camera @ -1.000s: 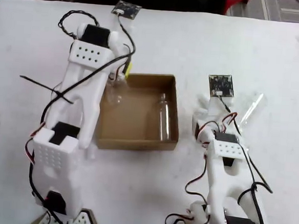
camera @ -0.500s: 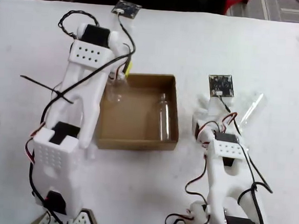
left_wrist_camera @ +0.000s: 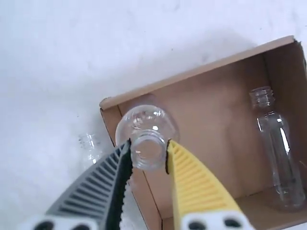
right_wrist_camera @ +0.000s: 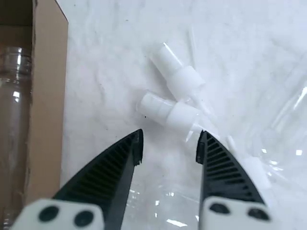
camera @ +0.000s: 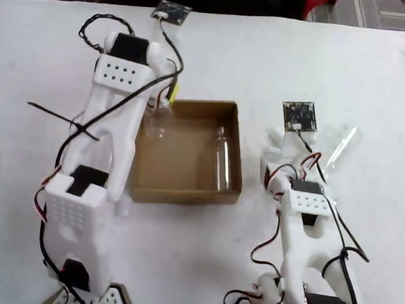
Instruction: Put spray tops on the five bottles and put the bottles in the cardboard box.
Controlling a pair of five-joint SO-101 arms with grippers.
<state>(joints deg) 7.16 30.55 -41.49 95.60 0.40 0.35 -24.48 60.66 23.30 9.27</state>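
Now the left gripper [left_wrist_camera: 147, 149] is clenched on the neck of a clear plastic bottle [left_wrist_camera: 144, 120], its grey and yellow fingers pinching the threaded mouth from either side. Directly below that grip is one corner of an open brown cardboard box [left_wrist_camera: 192, 73], and the held bottle's body overlaps the corner wall. Farther from the gripper, along the box's opposite wall, a second clear bottle [left_wrist_camera: 278, 148] lies on its side on the box floor, with no top on it. Outside the box, just beside the grey finger, the neck of a third clear bottle [left_wrist_camera: 89, 143] shows on the white table [left_wrist_camera: 72, 57]. The right gripper [right_wrist_camera: 169, 141] is spread and holds nothing. Two white plastic spray tops [right_wrist_camera: 170, 112] lie touching each other on the table just beyond its black fingertips.
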